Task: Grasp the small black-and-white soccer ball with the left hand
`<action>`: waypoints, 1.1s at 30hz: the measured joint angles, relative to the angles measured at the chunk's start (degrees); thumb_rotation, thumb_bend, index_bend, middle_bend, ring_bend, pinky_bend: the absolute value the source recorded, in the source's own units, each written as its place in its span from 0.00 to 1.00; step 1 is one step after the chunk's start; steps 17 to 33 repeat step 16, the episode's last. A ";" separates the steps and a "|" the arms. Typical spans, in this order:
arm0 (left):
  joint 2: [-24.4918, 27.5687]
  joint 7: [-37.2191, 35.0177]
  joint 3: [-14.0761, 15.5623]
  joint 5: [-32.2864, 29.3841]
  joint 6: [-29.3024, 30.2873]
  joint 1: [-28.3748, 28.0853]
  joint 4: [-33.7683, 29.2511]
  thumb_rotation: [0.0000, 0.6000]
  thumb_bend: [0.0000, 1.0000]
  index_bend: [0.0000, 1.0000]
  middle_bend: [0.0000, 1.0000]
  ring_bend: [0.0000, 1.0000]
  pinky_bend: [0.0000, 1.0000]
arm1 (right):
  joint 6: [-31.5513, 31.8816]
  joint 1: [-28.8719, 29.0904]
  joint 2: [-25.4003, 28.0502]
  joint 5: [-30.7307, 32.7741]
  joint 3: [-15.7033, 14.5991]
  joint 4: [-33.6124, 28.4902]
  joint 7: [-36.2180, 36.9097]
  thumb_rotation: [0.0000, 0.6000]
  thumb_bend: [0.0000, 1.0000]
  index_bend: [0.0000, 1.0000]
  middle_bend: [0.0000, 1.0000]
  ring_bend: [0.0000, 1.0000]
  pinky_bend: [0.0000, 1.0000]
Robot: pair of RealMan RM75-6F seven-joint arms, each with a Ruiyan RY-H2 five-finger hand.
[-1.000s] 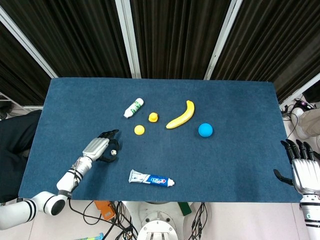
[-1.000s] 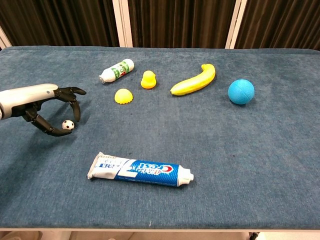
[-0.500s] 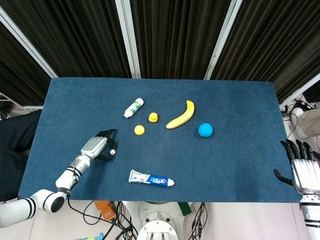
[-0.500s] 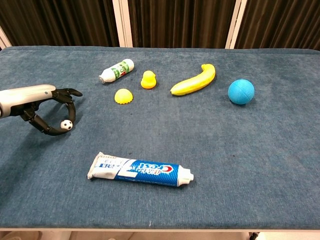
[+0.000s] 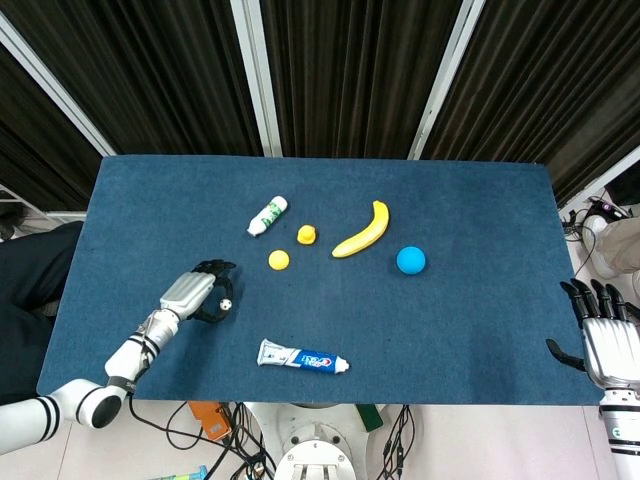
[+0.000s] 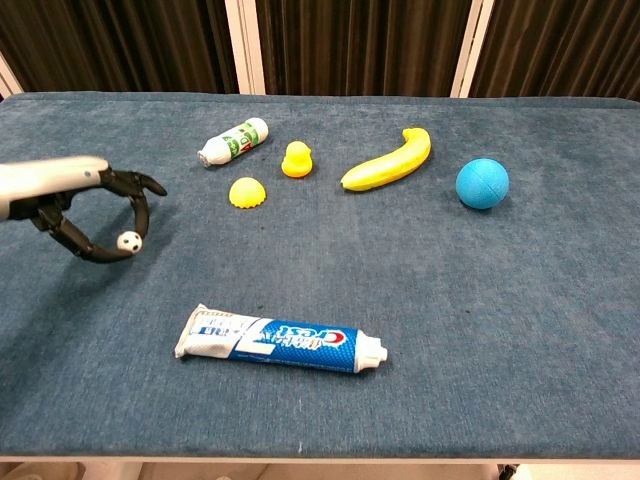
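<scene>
The small black-and-white soccer ball sits between the fingertips of my left hand, at the table's left front. The dark fingers curl around it from above and below and pinch it. In the chest view the ball seems to be just off the blue cloth. My right hand stays beyond the table's right edge, fingers spread and holding nothing; the chest view does not show it.
A toothpaste tube lies in front, right of the left hand. Behind it are a yellow half-ball, a small white bottle, a yellow duck, a banana and a blue ball.
My left hand has drawn slightly left and upward with the soccer ball pinched in its fingers. The right hand has not moved.
</scene>
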 measured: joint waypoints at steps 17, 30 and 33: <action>25.66 3.65 -5.71 -2.17 -3.35 -4.69 -34.37 1.00 0.35 0.59 0.10 0.00 0.06 | 0.04 -0.11 0.09 -0.09 -0.14 -0.26 0.25 1.00 0.35 0.17 0.16 0.08 0.00; 25.66 3.65 -5.71 -2.17 -3.35 -4.69 -34.37 1.00 0.35 0.59 0.10 0.00 0.06 | 0.04 -0.11 0.09 -0.09 -0.14 -0.26 0.25 1.00 0.35 0.17 0.16 0.08 0.00; 25.66 3.65 -5.71 -2.17 -3.35 -4.69 -34.37 1.00 0.35 0.59 0.10 0.00 0.06 | 0.04 -0.11 0.09 -0.09 -0.14 -0.26 0.25 1.00 0.35 0.17 0.16 0.08 0.00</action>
